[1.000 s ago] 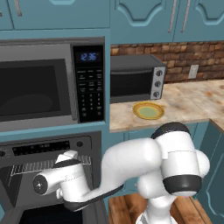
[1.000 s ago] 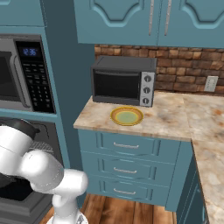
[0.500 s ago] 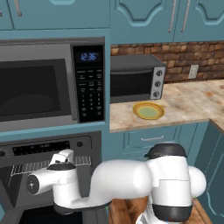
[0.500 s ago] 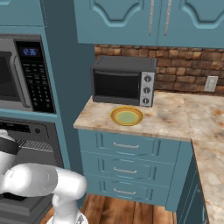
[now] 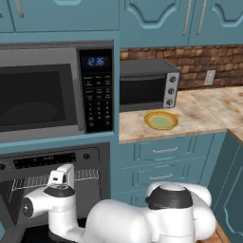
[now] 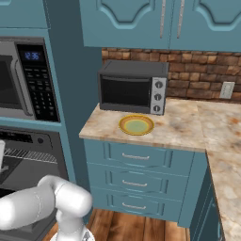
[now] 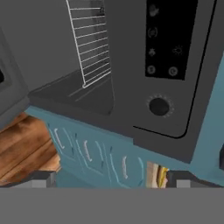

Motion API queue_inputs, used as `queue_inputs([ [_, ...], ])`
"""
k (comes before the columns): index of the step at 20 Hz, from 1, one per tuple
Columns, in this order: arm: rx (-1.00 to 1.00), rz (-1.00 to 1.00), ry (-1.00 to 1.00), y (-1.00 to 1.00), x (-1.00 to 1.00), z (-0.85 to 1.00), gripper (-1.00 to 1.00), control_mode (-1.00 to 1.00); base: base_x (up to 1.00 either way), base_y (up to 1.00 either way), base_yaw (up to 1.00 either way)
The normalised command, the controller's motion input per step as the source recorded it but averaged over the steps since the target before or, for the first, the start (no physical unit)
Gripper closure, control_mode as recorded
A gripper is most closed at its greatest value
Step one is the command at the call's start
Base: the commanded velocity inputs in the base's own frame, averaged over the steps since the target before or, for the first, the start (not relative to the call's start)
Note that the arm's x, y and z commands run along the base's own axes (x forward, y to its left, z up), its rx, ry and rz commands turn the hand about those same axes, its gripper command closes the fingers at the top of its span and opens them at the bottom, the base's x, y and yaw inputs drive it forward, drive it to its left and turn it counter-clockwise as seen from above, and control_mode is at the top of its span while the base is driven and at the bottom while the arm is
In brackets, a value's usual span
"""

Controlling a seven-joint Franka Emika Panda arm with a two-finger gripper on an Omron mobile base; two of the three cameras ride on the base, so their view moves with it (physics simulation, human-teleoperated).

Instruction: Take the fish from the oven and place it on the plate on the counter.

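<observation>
I'm in a home kitchen: teal cabinets [image 6: 155, 23] and drawer fronts [image 6: 141, 157], stone counter [image 6: 188, 129], brick backsplash [image 6: 197, 70], built-in microwave [image 5: 52, 90] above the oven [image 5: 52, 166], toaster oven [image 6: 133, 87] at the counter's back edge, wood floor [image 6: 141, 228].

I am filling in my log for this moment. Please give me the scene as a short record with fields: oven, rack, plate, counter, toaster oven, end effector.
oven: door open, below the microwave
rack: white wire rack inside the oven; no fish visible on the part shown
plate: yellow, nothing on it, in front of the toaster oven
counter: beige stone, teal drawers beneath
end effector: open, holding nothing; arm reaching low toward the oven
</observation>
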Motion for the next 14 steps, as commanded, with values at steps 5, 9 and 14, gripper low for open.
queue_inputs([
  [5,-0.24,0.12,-0.02,0.06,-0.31,-0.35,-1.00,-1.00,0.00,0.00,0.00],
  [9,-0.02,0.07,-0.16,-0.03,-0.07,0.00,-1.00,-1.00,0.00,0.00,0.00],
  [14,0.00,0.00,-0.04,0.00,0.23,0.01,-1.00,-1.00,0.00,0.00,0.00],
])
